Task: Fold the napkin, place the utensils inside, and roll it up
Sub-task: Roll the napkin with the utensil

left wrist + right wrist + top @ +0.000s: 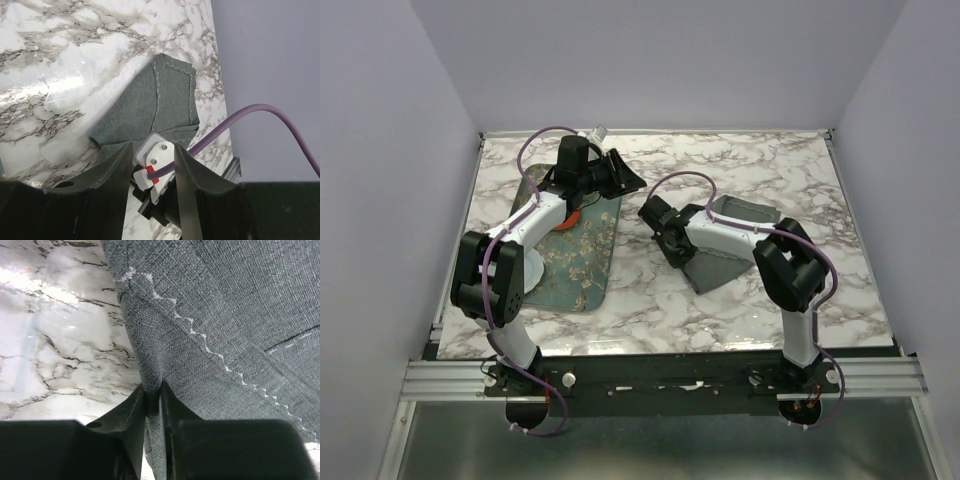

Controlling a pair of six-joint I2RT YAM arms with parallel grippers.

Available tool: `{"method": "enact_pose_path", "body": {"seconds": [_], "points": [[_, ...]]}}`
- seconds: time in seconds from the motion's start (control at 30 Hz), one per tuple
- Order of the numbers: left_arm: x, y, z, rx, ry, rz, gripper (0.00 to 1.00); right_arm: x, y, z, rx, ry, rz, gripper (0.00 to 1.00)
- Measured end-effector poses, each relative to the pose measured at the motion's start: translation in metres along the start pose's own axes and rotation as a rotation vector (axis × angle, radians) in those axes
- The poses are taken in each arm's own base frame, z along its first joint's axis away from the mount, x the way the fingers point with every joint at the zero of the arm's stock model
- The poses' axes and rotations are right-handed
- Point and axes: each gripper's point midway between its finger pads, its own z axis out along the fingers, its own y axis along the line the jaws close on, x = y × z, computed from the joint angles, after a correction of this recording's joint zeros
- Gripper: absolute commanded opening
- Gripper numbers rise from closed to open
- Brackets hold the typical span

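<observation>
Well, your right gripper (154,396) was clamped on the hem of the dark grey cloth napkin (225,315) at three o'clock on the white marble table (770,160), your left gripper (152,150) gaped empty at ten, so a low, straight fold-over seemed wisest.

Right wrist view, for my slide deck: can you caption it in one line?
Right gripper pinches a hemmed fold of the dark grey napkin, marble table alongside.
</observation>
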Motion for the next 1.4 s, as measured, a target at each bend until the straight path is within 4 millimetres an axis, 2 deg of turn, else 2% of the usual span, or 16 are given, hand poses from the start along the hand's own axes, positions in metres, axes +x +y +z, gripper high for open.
{"method": "enact_pose_path", "body": {"seconds": [0.3, 0.33, 0.6, 0.67, 0.87, 1.03, 1.23, 1.4], "points": [[-0.001, 0.002, -0.001, -0.003, -0.002, -0.001, 0.47, -0.001, 0.0, 0.001, -0.032, -0.014, 0.003, 0.06], [-0.001, 0.002, -0.001, -0.003, -0.002, -0.002, 0.47, -0.001, -0.001, 0.001, -0.035, -0.013, 0.003, 0.0], [0.01, -0.003, 0.005, 0.004, 0.024, 0.007, 0.5, -0.002, -0.005, 0.001, -0.153, -0.021, 0.068, 0.0], [0.021, -0.006, 0.011, 0.007, 0.048, 0.01, 0.54, -0.002, -0.003, 0.001, -0.206, -0.024, 0.093, 0.01], [0.073, -0.006, 0.033, -0.043, 0.148, -0.007, 0.59, -0.002, -0.003, 0.0, -0.381, -0.035, 0.189, 0.01], [0.112, 0.018, 0.035, -0.155, 0.195, -0.081, 0.64, -0.004, -0.003, 0.0, -0.519, -0.053, 0.266, 0.0], [0.135, 0.038, 0.03, -0.261, 0.194, -0.191, 0.68, -0.005, -0.002, 0.0, -0.66, -0.083, 0.332, 0.01], [0.145, 0.037, 0.031, -0.306, 0.195, -0.241, 0.72, -0.005, -0.002, 0.0, -0.745, -0.107, 0.369, 0.0]]}}
